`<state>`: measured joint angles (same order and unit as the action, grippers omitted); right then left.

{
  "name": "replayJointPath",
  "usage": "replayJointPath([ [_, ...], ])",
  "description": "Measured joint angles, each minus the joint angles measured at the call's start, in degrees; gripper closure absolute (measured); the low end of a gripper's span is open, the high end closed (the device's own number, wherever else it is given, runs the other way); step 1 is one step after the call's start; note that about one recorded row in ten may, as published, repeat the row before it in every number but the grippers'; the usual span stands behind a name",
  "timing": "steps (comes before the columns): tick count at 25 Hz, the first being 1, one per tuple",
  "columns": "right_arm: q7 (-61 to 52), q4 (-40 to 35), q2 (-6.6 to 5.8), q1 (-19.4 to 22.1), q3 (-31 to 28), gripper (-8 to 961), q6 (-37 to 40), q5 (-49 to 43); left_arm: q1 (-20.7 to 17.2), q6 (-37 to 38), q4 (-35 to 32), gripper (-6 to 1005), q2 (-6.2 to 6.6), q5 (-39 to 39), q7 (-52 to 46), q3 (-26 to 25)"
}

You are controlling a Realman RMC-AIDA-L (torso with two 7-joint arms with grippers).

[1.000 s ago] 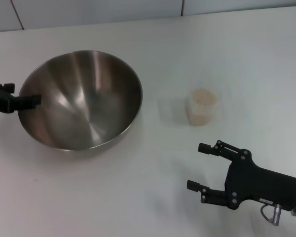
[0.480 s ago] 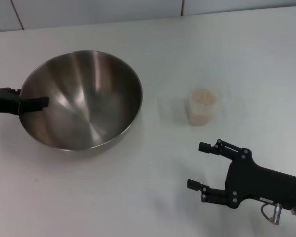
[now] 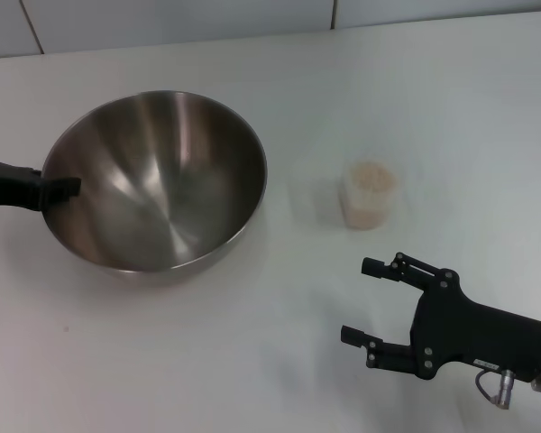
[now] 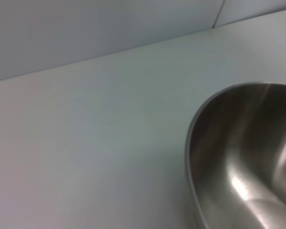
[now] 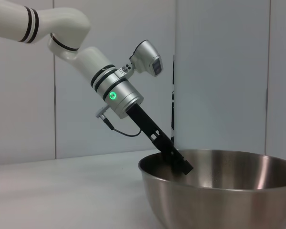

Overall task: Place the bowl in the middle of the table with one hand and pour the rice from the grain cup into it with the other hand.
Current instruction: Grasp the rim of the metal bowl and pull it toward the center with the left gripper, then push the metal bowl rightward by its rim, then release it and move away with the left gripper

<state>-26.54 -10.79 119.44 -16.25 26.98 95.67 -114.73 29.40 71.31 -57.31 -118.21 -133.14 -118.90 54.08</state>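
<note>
The large steel bowl (image 3: pixel 153 180) stands on the white table (image 3: pixel 252 361), left of its middle, and is empty. My left gripper (image 3: pixel 45 185) comes in from the left and is closing on the bowl's left rim, with one finger inside the wall. The bowl also shows in the left wrist view (image 4: pixel 248 157) and the right wrist view (image 5: pixel 219 191), where the left gripper (image 5: pixel 181 164) reaches over the rim. The clear grain cup (image 3: pixel 370 194) stands upright to the right of the bowl, full of rice (image 3: pixel 371 175). My right gripper (image 3: pixel 358 300) is open and empty, in front of the cup.
A grey wall runs along the table's far edge (image 3: pixel 252 36). Bare white tabletop lies between the bowl and the cup. The left arm (image 5: pixel 109 90) slants down to the bowl in the right wrist view.
The bowl has shifted slightly to the right, with my left gripper on its rim. The right gripper and the cup have not moved.
</note>
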Motion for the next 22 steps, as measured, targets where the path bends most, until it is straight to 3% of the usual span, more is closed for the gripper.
replayJointPath([
  [4, 0.00, 0.04, 0.00, -0.01, 0.00, 137, -0.09, 0.03, 0.38, 0.54, 0.08, 756, 0.03, 0.00, -0.23, -0.17],
  [8, 0.00, 0.04, -0.07, -0.08, 0.00, 138, -0.09, 0.04, 1.31, 1.04, 0.62, 800, 0.28, -0.13, -2.21, -0.44],
  [19, 0.00, -0.01, -0.09, -0.10, 0.00, 137, 0.01, 0.04, 6.52, 4.89, 5.86, 902, 2.89, 0.29, -3.32, -3.82],
  [22, 0.00, 0.04, -0.09, -0.10, 0.00, 137, 0.00, 0.04, 7.41, 5.92, 6.29, 927, 3.11, 0.37, -3.30, -4.49],
])
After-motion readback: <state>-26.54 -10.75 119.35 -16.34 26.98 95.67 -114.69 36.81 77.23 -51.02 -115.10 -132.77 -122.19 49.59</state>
